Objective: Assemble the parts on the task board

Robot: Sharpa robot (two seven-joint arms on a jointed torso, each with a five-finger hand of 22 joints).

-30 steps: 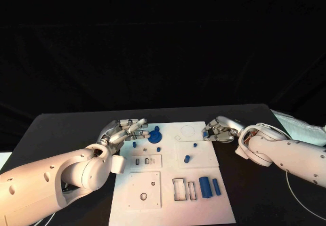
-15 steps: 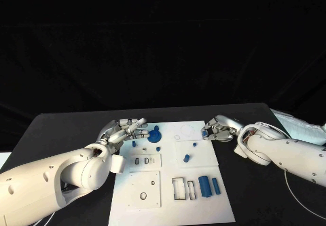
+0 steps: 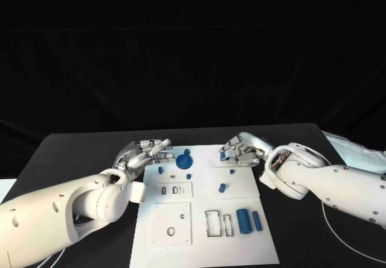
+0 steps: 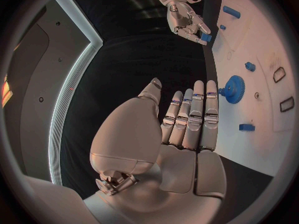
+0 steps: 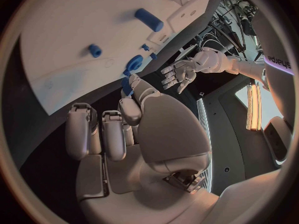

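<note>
The white task board (image 3: 201,245) lies mid-table. On it are a blue gear (image 3: 184,162), small blue pegs (image 3: 221,188) and two blue cylinders (image 3: 247,221). My left hand (image 3: 149,152) hovers at the board's far left corner beside the gear (image 4: 233,88), fingers (image 4: 194,117) straight and apart, holding nothing. My right hand (image 3: 240,153) is over the board's far edge, fingers curled. It pinches a small blue part (image 4: 206,37) at its fingertips, and the right wrist view shows that part (image 5: 126,88) by the thumb.
Rectangular and round slots mark the board's near half (image 3: 217,223). A pale sheet (image 3: 347,146) lies at the table's right edge. A thin white cable (image 3: 344,220) runs beside my right arm. Black table surrounds the board.
My right hand has moved left with the small blue part, from the board's right edge to over its far edge. The left hand has hardly moved.
</note>
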